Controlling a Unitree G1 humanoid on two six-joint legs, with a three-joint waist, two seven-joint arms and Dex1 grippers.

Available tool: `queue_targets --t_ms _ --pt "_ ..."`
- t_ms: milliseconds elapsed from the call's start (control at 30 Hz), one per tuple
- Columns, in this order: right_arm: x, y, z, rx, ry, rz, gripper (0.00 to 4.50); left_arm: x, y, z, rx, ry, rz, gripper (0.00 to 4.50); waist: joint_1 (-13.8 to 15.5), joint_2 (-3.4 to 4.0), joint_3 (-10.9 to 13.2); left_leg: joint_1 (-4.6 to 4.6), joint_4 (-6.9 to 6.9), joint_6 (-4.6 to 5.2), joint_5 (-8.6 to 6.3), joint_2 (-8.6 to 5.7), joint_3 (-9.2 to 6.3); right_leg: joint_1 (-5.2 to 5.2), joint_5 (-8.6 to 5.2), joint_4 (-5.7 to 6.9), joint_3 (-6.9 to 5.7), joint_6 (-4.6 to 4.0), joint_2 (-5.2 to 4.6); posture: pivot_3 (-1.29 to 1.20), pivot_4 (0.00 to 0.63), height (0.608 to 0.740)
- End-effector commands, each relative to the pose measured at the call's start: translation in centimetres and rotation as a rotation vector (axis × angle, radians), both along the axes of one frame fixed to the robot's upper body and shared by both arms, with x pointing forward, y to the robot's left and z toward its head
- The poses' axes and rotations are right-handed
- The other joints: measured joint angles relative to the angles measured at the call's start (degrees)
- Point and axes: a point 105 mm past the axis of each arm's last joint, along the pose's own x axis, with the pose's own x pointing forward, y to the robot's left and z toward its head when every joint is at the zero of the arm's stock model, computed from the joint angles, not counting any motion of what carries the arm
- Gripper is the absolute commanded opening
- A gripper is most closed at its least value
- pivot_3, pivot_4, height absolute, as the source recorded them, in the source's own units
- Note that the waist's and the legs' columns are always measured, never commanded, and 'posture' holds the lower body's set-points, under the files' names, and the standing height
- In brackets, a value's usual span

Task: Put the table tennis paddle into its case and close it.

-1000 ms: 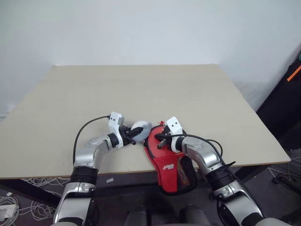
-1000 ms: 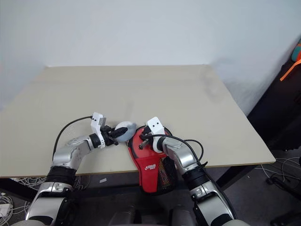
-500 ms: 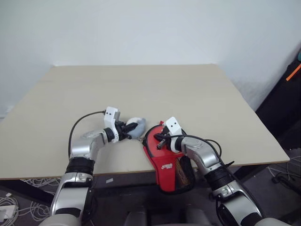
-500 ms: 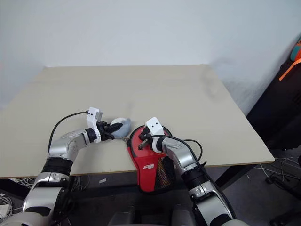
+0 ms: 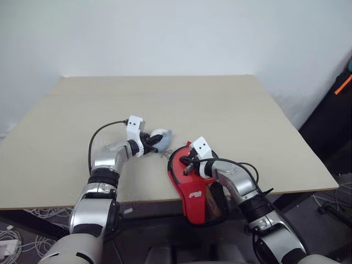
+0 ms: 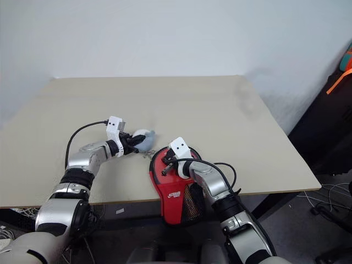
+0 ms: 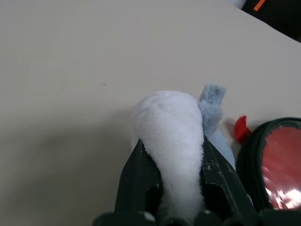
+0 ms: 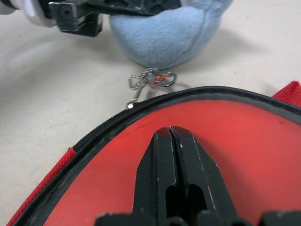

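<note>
Red and black, the case (image 5: 196, 187) lies at the lower middle of the left eye view, its round end on the near edge of the table (image 5: 165, 99) and its narrow mesh end hanging out past that edge toward the bottom of the frame. A black zip edging rings the round end, and a white logo shows on the red patch lower down. Through the clear panel a red face shows, so the table tennis paddle (image 8: 244, 141) appears to sit inside the case, though its handle cannot be made out.

The right gripper (image 8: 171, 141) rests on the red panel at the round end of the case, its two black fingers pressed together with nothing between them. In the left eye view it comes in from the lower right.

A small metal chain (image 8: 150, 81) leads from the zip edging to a pale blue and white plush ball (image 7: 178, 136) that lies on the table just beside the case, toward the upper left of it. The left gripper (image 5: 153, 144) has its fingers clamped on this plush ball, one on each side; in the left wrist view the white fur bulges up between them.

The table is pale beige, with a white wall (image 5: 165, 33) behind it.
</note>
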Motion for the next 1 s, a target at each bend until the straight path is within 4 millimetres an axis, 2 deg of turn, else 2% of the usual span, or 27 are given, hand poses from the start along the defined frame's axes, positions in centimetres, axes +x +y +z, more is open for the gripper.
queue_targets --t_ms 33,367,533,633,733,833,1000 --pt "-0.5 -0.2 -1.3 -0.031 0.036 0.006 0.0 1.9 -0.5 3.0 0.005 -0.1 0.028 0.32 0.03 -0.02 0.0 0.0 0.01 0.0 0.0 0.0 0.0 0.01 0.0 0.0 0.0 0.0 0.0 0.0 0.0 0.74" --pt "-0.4 -0.1 -1.3 -0.038 0.027 0.013 0.0 4.3 -4.9 5.9 0.033 -0.177 0.011 0.32 0.02 -0.06 0.0 -0.02 0.02 0.0 0.0 -0.01 -0.03 0.01 -0.05 0.0 -0.02 0.09 0.01 0.0 0.0 0.74" --pt "-0.3 -0.2 -1.2 -0.039 0.023 0.011 0.0 4.7 -8.3 7.6 0.037 -0.216 -0.048 0.32 0.05 -0.08 0.01 -0.05 0.05 0.0 0.0 -0.02 -0.04 0.01 -0.05 -0.01 -0.02 0.1 0.01 0.0 0.0 0.74" --pt "-0.3 -0.2 -1.2 -0.04 0.021 0.009 0.0 4.5 -10.7 8.4 0.041 -0.242 -0.101 0.32 0.05 -0.08 0.01 -0.05 0.05 0.0 0.0 -0.03 -0.04 0.01 -0.05 -0.01 -0.02 0.1 0.01 0.0 0.0 0.74" --pt "-0.3 -0.2 -1.2 -0.04 0.02 0.007 0.0 4.4 -11.8 8.6 0.048 -0.258 -0.129 0.32 0.02 -0.07 0.01 -0.05 0.05 0.0 0.0 -0.03 -0.04 0.02 -0.05 -0.01 -0.02 0.1 0.01 0.0 0.0 0.74" --pt "-0.2 -0.3 -1.2 -0.041 0.02 0.003 0.0 3.7 -14.6 8.9 0.048 -0.274 -0.211 0.32 0.05 -0.07 0.02 -0.06 0.04 0.0 0.0 -0.03 -0.05 0.0 -0.05 -0.01 -0.02 0.1 0.01 0.0 0.0 0.74" --pt "-0.2 -0.4 -1.2 -0.041 0.019 -0.007 0.0 2.1 -17.2 7.8 0.061 -0.27 -0.36 0.32 0.15 -0.07 0.02 -0.09 0.07 0.01 0.0 -0.06 -0.06 0.03 -0.05 -0.04 -0.01 0.11 0.0 0.0 0.0 0.74"
